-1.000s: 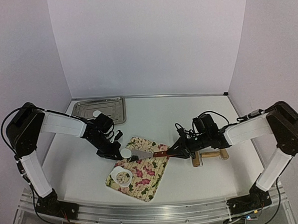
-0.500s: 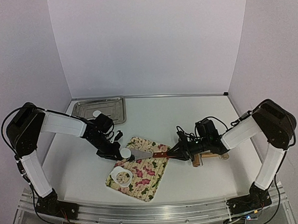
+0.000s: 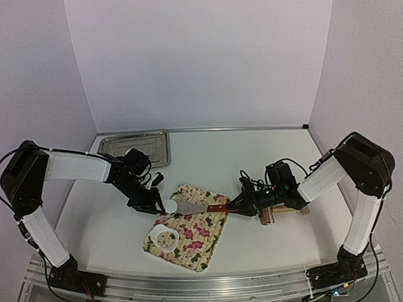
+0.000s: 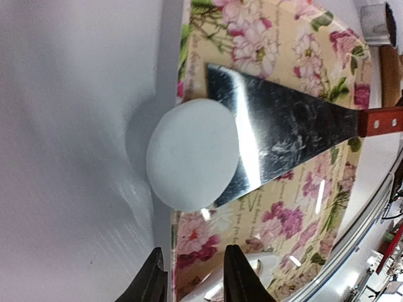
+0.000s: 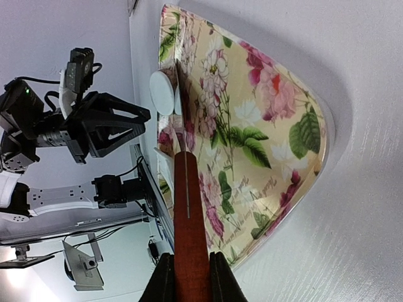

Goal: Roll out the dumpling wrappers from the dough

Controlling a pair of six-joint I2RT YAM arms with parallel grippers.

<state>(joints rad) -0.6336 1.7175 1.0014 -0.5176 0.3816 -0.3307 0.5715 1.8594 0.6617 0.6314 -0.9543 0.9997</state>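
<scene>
**Cut wrapper presented on the spatula for hand-off**

One dumpling wrapper (image 4: 192, 154) was seen lying on the tip of the spatula blade (image 4: 283, 135), at the left edge of the floral mat (image 4: 283, 38). It overhung the bare table (image 4: 75, 126) and, to judge by its shadow, was raised a little. The spatula's wooden handle (image 5: 189, 220) was clamped in the right gripper (image 5: 189, 277). The left gripper (image 4: 192, 277) was held just beside the wrapper with its fingers apart and nothing between them.

The step in hand was judged to be the transfer of a cut disc off the mat, probably towards the metal tray (image 3: 113, 139). For the next move, a light pinch on the overhanging rim would be called for, with the blade held level so that the soft disc is neither folded nor dropped.
</scene>
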